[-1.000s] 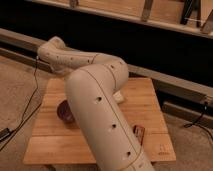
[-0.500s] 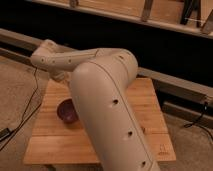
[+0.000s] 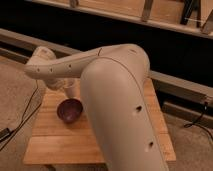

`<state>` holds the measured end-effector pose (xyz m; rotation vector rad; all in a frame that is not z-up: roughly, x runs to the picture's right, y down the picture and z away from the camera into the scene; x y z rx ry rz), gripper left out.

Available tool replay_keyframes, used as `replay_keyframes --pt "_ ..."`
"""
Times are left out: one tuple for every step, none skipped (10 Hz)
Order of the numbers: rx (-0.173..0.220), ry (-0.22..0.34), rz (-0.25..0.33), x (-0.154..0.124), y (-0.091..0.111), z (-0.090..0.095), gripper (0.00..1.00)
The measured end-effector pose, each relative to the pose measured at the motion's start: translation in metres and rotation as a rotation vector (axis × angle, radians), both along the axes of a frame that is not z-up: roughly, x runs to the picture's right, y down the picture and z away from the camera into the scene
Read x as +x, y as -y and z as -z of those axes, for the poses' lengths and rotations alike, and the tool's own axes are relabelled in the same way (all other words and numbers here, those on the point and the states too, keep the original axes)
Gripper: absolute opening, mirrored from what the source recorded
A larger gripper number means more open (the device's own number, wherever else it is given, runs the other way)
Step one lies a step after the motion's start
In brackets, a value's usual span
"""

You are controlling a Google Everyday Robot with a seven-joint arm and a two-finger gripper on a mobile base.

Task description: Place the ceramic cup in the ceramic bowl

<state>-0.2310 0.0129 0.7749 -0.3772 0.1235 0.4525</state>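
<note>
Gripper (image 3: 71, 90): partly hidden under forearm (image 3: 65, 67), only pale stub visible; jaws together.
Ceramic cup: that stub itself; held in the jaws.
Ceramic bowl (image 3: 69, 110): upright on table (image 3: 55, 145), just beside gripper, at its 6 o'clock.
Judgement: coming move is short travel toward 6 o'clock, over bowl rim.

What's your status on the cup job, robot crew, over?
Gripper low under the cream arm, just behind the dark maroon glossy bowl, fingers shut. White ceramic cup held in them; bowl looks empty. Arm hides much of the wooden table.
</note>
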Motion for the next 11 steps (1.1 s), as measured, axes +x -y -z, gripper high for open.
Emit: replay_keyframes --pt "-0.001 0.01 0.007 -0.001 -0.006 0.007 0.0" --pt "-0.005 0.02 0.015 -0.001 -0.014 0.015 0.0" --pt "-0.007 0.023 0.023 0.0 -0.02 0.018 0.0" --pt "-0.006 0.022 0.038 0.001 -0.031 0.021 0.0" --pt "-0.007 0.016 0.053 0.002 -0.04 0.022 0.0" --pt "-0.01 0.013 0.077 0.001 -0.054 0.022 0.0" --pt "-0.014 0.008 0.09 0.002 -0.062 0.021 0.0" --pt "-0.018 0.002 0.103 0.002 -0.069 0.02 0.0" --pt "-0.024 -0.005 0.118 0.001 -0.079 0.017 0.0" --pt "-0.031 -0.008 0.124 0.0 -0.086 0.014 0.0" --pt "-0.039 -0.009 0.124 -0.001 -0.091 0.011 0.0"
